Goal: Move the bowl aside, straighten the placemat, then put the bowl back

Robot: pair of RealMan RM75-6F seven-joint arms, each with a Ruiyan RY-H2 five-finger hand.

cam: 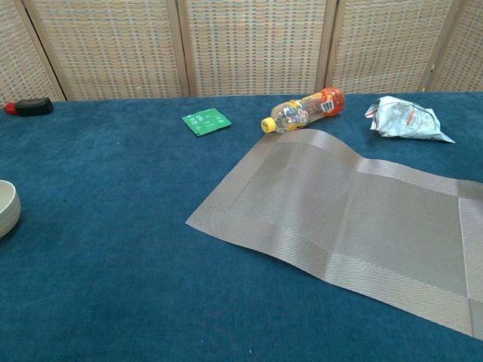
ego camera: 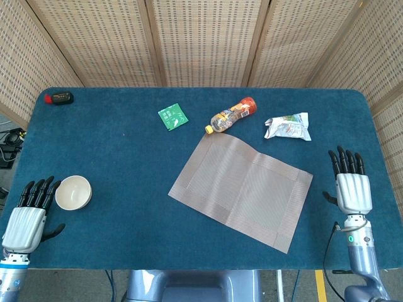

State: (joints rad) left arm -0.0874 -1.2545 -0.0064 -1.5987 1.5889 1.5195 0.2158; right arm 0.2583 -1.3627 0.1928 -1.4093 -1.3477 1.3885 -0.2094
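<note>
Placemat (ego camera: 241, 187) lies on the blue table (ego camera: 119, 157) right of centre, set at an angle to the table edges; its far corner rides up slightly just beside the cap end of a plastic bottle (ego camera: 232, 114), giving a low ripple visible in the chest view. Bowl (ego camera: 73, 192), cream-coloured, sits upright near the front left of the table, well apart from the placemat, and shows only as a sliver at the left edge in the chest view. Left hand (ego camera: 26, 217) is held above the front left edge just beside the bowl, fingers extended and slightly spread, fingertips close to the bowl's rim; contact cannot be confirmed; it holds nothing. Right hand (ego camera: 351, 187) is held above the table near the front right edge, palm down, fingers straight and apart, clear of the placemat's right corner, holding nothing. Neither hand appears in the chest view. Other items: green packet (ego camera: 172, 116) left of the bottle, crumpled silver snack bag (ego camera: 288, 126) to the bottle's right, small black-and-red object (ego camera: 59, 97) at the far left corner.
</note>
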